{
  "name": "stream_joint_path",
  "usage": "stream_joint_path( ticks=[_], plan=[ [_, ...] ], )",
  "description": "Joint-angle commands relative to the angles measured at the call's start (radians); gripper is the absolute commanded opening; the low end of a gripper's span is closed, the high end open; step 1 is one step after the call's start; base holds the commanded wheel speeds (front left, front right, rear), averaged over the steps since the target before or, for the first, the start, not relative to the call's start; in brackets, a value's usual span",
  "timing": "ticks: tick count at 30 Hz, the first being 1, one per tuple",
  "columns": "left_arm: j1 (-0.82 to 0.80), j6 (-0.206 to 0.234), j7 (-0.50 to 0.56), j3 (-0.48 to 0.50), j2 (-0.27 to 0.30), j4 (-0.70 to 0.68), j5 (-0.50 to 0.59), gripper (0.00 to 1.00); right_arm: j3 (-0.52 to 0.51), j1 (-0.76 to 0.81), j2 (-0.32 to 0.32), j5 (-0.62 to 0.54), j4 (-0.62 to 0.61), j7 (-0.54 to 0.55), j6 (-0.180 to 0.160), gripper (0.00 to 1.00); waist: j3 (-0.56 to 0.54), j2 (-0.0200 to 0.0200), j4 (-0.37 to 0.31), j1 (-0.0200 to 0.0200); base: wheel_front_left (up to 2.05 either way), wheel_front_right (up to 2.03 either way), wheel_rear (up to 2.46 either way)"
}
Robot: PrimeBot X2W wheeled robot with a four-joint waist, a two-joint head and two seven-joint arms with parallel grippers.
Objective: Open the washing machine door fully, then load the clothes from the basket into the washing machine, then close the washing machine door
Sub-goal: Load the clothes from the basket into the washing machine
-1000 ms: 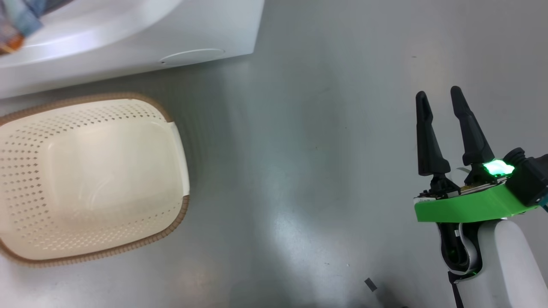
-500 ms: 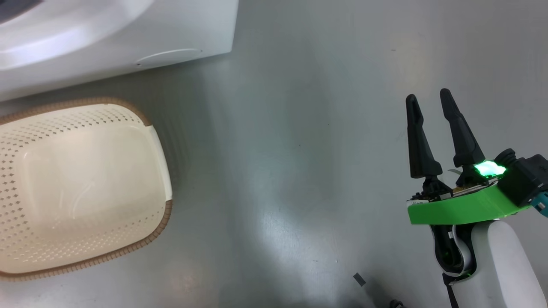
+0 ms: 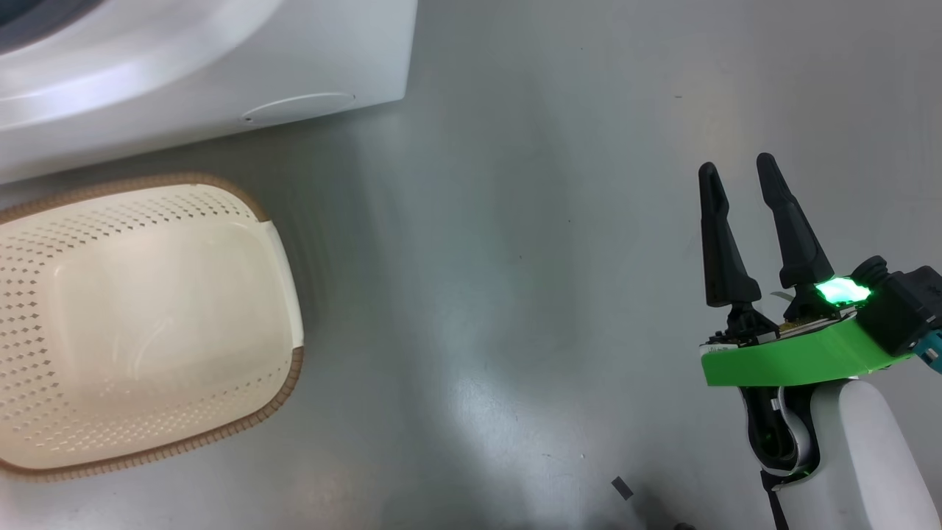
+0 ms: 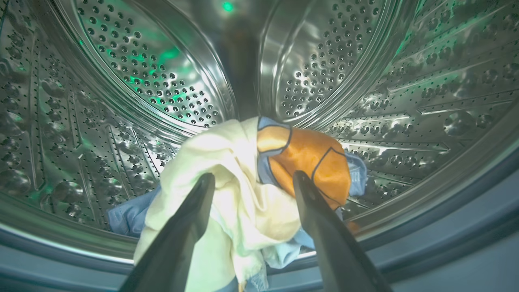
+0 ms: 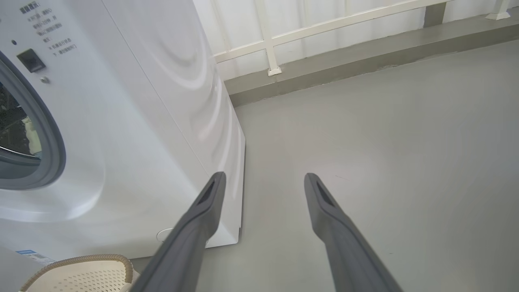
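In the left wrist view my left gripper [image 4: 253, 175] is inside the washing machine's steel drum [image 4: 142, 73], jaws open. The clothes lie just beyond and between its fingers on the drum's lower front. One is a cream garment [image 4: 227, 170], the other a light blue one with an orange patch [image 4: 312, 158]. The cream basket [image 3: 283, 383] stands on the floor before the white washing machine [image 3: 221, 73], with nothing inside it. My right gripper [image 3: 736, 163] hovers open over bare floor at the right. The washing machine door is out of view.
The right wrist view shows my right gripper [image 5: 264, 174], the washing machine's [image 5: 142, 121] side, its grey gasket [image 5: 52, 142], the basket's rim [image 5: 117, 259] and a white railing [image 5: 267, 40] on a low kerb. Grey floor [image 3: 515, 258] spreads to the right of the basket.
The head camera has shifted a little. The coloured cloth seen at the machine's opening a second ago has gone from the head view. My left gripper has opened. The right arm stays put.
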Motion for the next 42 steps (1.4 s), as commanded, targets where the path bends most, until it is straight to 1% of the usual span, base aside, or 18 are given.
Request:
stream_joint_path(
  ticks=[1, 12, 24, 27, 33, 42],
  plan=[
    [-0.017, -0.002, -0.005, 0.007, 0.056, -0.023, -0.014, 1.0, 0.021, 0.012, 0.005, 0.006, -0.019, -0.005, 0.001, 1.0, -0.004, 0.0, 0.004, 0.0, 0.0, 0.0, 0.0],
    [0.049, -0.002, -0.005, -0.027, 0.052, -0.044, -0.069, 1.0, 0.007, 0.017, 0.005, -0.013, -0.018, -0.005, 0.001, 1.0, -0.025, 0.0, 0.024, 0.0, 0.0, 0.0, 0.0],
    [0.145, -0.002, -0.005, -0.006, 0.035, -0.108, -0.09, 1.0, -0.003, 0.023, 0.005, -0.034, -0.013, -0.005, 0.001, 1.0, -0.06, 0.0, 0.046, 0.0, 0.0, 0.0, 0.0],
    [0.173, -0.002, -0.005, 0.028, 0.028, -0.15, -0.098, 1.0, -0.007, 0.024, 0.005, -0.038, -0.013, -0.005, 0.001, 1.0, -0.067, 0.0, 0.053, 0.0, 0.0, 0.0, 0.0],
    [0.289, -0.002, -0.005, 0.08, 0.014, -0.245, -0.09, 1.0, -0.017, 0.032, 0.004, -0.043, -0.012, -0.005, 0.001, 1.0, -0.093, 0.0, 0.067, 0.0, 0.0, 0.0, 0.0],
    [0.464, -0.002, -0.005, 0.152, -0.016, -0.385, -0.048, 1.0, -0.032, 0.043, -0.006, -0.045, -0.012, -0.005, 0.001, 1.0, -0.128, 0.0, 0.093, 0.0, 0.0, 0.0, 0.0]
  ],
)
